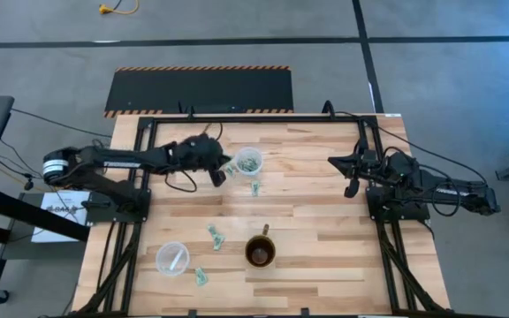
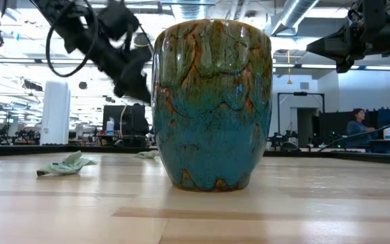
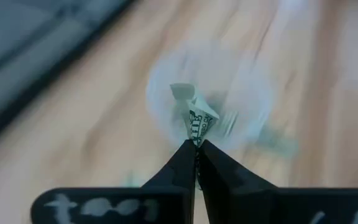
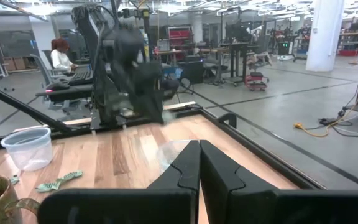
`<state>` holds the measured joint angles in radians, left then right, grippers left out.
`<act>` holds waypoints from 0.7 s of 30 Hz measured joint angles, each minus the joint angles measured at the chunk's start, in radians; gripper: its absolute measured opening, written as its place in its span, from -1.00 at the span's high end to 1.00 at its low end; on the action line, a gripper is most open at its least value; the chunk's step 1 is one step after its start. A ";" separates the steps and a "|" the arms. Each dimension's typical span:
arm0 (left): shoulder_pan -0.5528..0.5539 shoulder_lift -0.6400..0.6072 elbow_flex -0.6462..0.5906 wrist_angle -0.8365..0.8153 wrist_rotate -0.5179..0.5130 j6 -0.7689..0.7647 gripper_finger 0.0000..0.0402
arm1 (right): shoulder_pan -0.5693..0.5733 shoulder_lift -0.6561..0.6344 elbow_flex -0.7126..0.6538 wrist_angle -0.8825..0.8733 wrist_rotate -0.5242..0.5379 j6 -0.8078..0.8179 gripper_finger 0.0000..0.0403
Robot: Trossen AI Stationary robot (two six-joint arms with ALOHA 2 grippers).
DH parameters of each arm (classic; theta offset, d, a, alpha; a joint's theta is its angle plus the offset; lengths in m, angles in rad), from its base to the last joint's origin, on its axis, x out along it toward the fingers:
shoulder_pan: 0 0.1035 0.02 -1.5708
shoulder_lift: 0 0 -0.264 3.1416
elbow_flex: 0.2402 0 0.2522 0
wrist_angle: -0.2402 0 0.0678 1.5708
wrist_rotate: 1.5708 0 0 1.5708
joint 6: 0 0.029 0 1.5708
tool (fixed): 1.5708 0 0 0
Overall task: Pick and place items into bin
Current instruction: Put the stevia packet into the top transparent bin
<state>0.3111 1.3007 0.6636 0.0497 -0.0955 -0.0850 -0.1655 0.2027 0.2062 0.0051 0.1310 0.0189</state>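
Left gripper [image 3: 197,144] fingers pinched tight on a crumpled item [image 3: 197,118] just above the clear cup [image 1: 248,161]; right gripper [image 4: 199,149] fingers closed, empty, over the table's [image 1: 325,221] right side.

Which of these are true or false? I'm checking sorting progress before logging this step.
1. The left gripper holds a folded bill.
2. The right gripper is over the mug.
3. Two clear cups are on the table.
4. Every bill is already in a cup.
1. True: the left gripper is shut on a bill, beside the far cup.
2. False: the right gripper waits shut at the table's right side, away from the mug.
3. True: far cup and near cup.
4. False: loose bills lie on the table.
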 joint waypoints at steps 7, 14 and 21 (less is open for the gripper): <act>0.038 -0.033 0.045 0.169 0.162 0.024 1.00 | 0.000 0.000 0.000 0.000 0.000 0.000 1.00; 0.076 0.065 0.185 -0.057 0.239 0.042 1.00 | 0.000 0.000 0.000 0.000 0.000 0.000 1.00; 0.082 0.213 0.313 -0.221 0.265 0.093 1.00 | 0.000 0.000 0.000 0.000 0.000 0.000 1.00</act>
<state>0.3935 1.5135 0.9770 -0.1712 0.1691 0.0081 -0.1658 0.2025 0.2062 0.0048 0.1310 0.0189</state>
